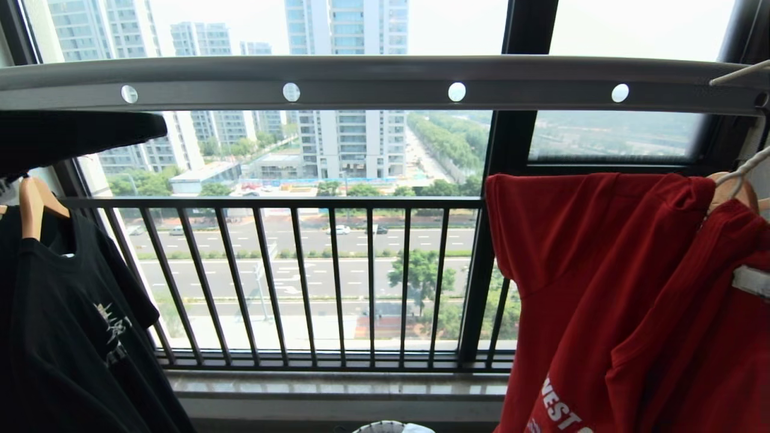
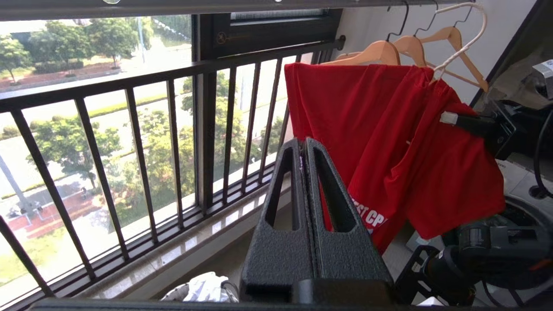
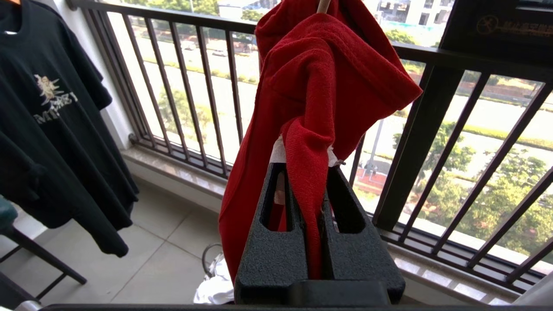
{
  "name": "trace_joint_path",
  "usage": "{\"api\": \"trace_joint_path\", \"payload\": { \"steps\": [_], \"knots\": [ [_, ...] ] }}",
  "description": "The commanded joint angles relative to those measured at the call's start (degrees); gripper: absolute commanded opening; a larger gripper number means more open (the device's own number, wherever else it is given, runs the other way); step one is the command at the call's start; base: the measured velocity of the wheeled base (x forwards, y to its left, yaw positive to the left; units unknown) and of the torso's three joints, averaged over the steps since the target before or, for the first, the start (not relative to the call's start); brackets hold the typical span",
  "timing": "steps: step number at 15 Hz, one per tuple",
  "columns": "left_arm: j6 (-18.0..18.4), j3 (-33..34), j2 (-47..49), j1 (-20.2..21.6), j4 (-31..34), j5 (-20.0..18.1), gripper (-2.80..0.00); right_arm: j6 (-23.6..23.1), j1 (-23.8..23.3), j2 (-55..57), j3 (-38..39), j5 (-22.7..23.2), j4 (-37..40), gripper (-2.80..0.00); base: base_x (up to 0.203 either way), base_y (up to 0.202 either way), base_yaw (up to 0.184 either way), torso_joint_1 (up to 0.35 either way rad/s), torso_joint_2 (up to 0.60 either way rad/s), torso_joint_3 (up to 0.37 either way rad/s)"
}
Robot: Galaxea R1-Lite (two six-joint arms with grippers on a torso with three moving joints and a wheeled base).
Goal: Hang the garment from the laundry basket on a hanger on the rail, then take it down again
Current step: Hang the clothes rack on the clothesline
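The red garment [image 1: 601, 288] hangs at the right under the rail [image 1: 385, 90], a grey bar with round holes. The garment [image 2: 389, 121] sits on the thin cream-white hanger [image 2: 471, 39], whose wire runs into the collar. My right gripper [image 3: 304, 166] is shut on a fold of the garment [image 3: 319, 86] near its collar. It also shows in the left wrist view as the right gripper [image 2: 449, 119] pinching the collar. My left gripper [image 2: 303, 142] is shut and empty, a short way from the shirt's left hem. The laundry basket [image 1: 385, 426] peeks in at floor level.
A black printed T-shirt [image 1: 66, 337] hangs on a wooden hanger [image 1: 30, 204] at the left. More wooden hangers [image 2: 376, 52] hang behind the red shirt. The black barred balcony railing [image 1: 301, 276] runs along the window. White cloth [image 2: 203, 289] lies in the basket.
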Motion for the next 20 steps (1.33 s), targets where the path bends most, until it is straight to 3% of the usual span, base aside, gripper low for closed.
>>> {"api": "trace_joint_path", "payload": {
  "steps": [1,4,8,14,20],
  "knots": [
    [-0.63,-0.5,0.89,0.0,0.02,-0.18,-2.8,0.0,0.23,4.69,-0.7,0.35,-0.34,-2.8,0.0,0.0,0.0,0.0,0.0,0.0],
    [-0.77,-1.12,1.15,0.0,-0.02,0.1,-2.8,-0.08,2.29,8.9,-0.69,0.4,-3.68,-2.8,0.0,0.0,0.0,0.0,0.0,0.0],
    [-1.15,-1.56,0.89,0.0,0.02,0.18,-2.8,-0.22,8.56,15.67,-0.93,-0.08,-9.71,-2.8,0.0,0.0,0.0,0.0,0.0,0.0],
    [-0.98,-1.47,0.63,0.0,-0.07,0.26,-2.8,-0.14,13.2,24.11,-6.5,-0.8,-10.81,-2.8,0.0,0.0,0.0,0.0,0.0,0.0],
    [-0.98,-1.38,0.36,0.09,-1.13,0.44,-2.8,-0.23,18.24,32.01,-9.25,-8.23,-17.44,-2.8,0.0,0.0,0.0,0.0,0.0,0.0]
  ]
}}
